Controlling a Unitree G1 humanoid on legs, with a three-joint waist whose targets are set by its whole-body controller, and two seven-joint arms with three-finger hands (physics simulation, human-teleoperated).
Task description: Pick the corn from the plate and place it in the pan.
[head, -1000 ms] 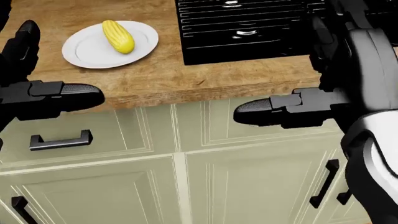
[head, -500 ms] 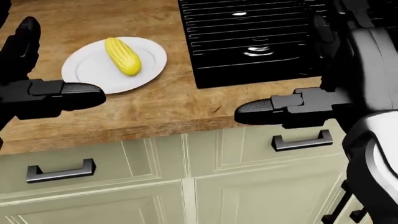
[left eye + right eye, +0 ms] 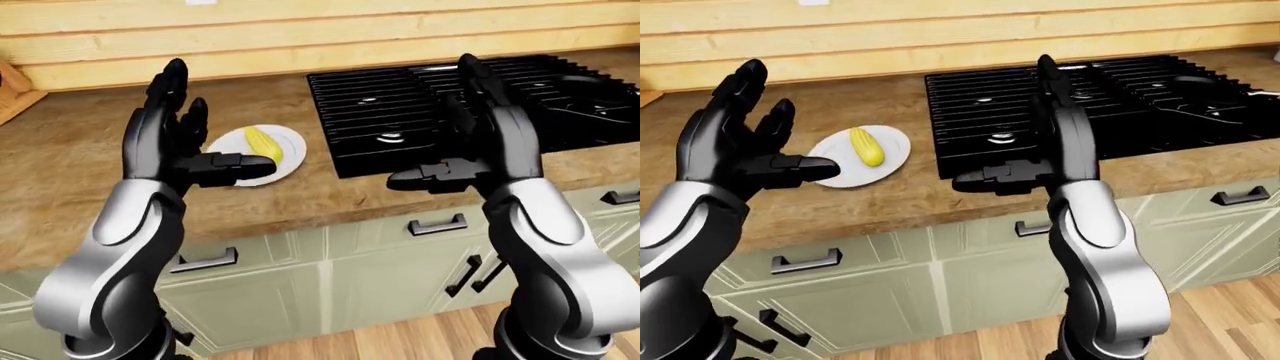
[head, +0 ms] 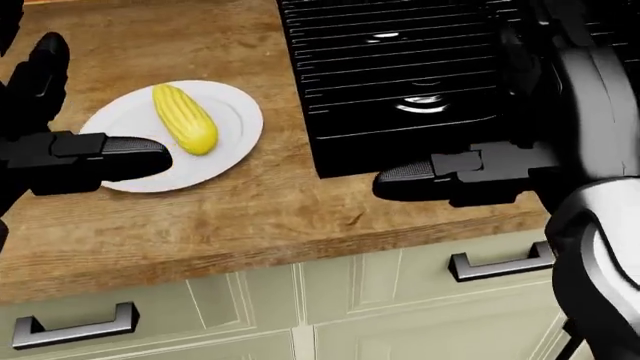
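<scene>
A yellow corn cob [image 4: 185,118] lies on a white plate [image 4: 232,146] on the wooden counter, left of the black stove [image 4: 400,67]. A dark pan [image 3: 1206,81] seems to sit on the stove's far right; it is hard to make out. My left hand [image 3: 775,131] is raised, open and empty, just left of the plate; its thumb [image 4: 115,156] overlaps the plate's left rim in the head view. My right hand [image 3: 1038,139] is also raised and open, held over the stove's near left corner, with its thumb [image 4: 425,176] pointing left.
The wooden counter [image 4: 230,217] runs across the views, backed by a plank wall [image 3: 320,30]. Pale green cabinet fronts with dark handles [image 3: 205,261] stand below its edge. A wood floor [image 3: 1230,315] shows at the bottom right.
The whole picture has shifted: counter, plate and stove have slid down and grown in the head view as the camera moved closer. Both hands hold the same open pose.
</scene>
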